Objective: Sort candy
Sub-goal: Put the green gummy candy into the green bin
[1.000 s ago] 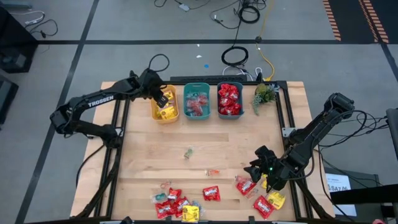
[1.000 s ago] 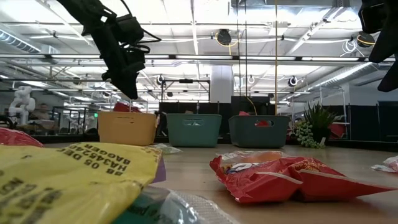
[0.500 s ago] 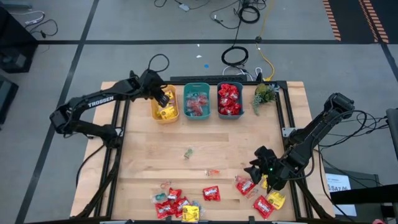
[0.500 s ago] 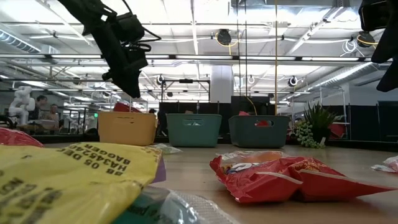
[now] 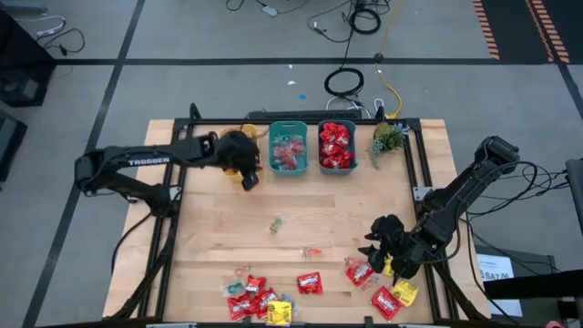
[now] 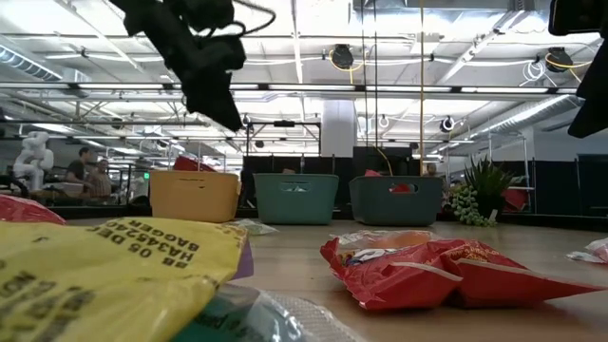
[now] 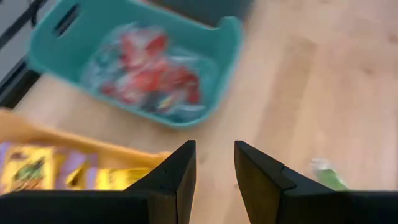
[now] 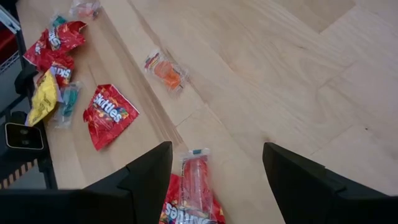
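L gripper (image 5: 249, 179) is hovering just beside the yellow bin (image 7: 37, 134), jaws apart w/ nothing held. R gripper (image 5: 375, 246) is hanging far from the bin, above red candy (image 8: 111, 114), jaws wide, empty.

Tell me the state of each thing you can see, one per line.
Left hand: open, empty, above the yellow bin.
Right hand: open, empty, over loose candy.
Yellow bin: holds yellow packets.
Teal bin: holds clear-wrapped pieces.
Third bin: holds red packets.

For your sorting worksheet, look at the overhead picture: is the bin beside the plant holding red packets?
Yes: in the overhead view the bin next to the plant is full of red packets.
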Controlling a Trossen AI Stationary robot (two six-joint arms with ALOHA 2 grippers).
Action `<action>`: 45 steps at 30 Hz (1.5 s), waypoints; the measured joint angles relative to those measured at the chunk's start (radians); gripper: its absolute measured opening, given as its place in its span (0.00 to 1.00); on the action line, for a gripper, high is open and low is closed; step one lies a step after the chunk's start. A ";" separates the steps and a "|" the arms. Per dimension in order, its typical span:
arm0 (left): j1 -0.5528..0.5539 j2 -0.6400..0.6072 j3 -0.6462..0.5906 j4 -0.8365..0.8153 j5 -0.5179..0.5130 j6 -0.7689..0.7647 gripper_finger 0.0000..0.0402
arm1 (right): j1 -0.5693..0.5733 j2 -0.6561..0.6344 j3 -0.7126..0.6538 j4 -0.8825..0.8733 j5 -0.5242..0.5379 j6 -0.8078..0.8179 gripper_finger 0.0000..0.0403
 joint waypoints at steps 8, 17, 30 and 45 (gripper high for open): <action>-0.184 0.010 0.000 0.050 -0.095 -0.162 0.30 | 0.000 0.000 0.000 0.000 0.000 -0.029 0.60; -0.294 0.154 0.001 0.064 -0.071 -0.426 0.30 | 0.000 0.000 0.000 0.000 0.000 -0.078 0.60; -0.490 0.450 0.052 0.181 -0.125 -0.787 0.29 | 0.000 0.000 0.000 0.000 -0.001 -0.134 0.60; -0.535 0.695 0.219 0.007 -0.206 -0.856 0.27 | 0.000 0.000 0.000 0.017 -0.005 -0.156 0.60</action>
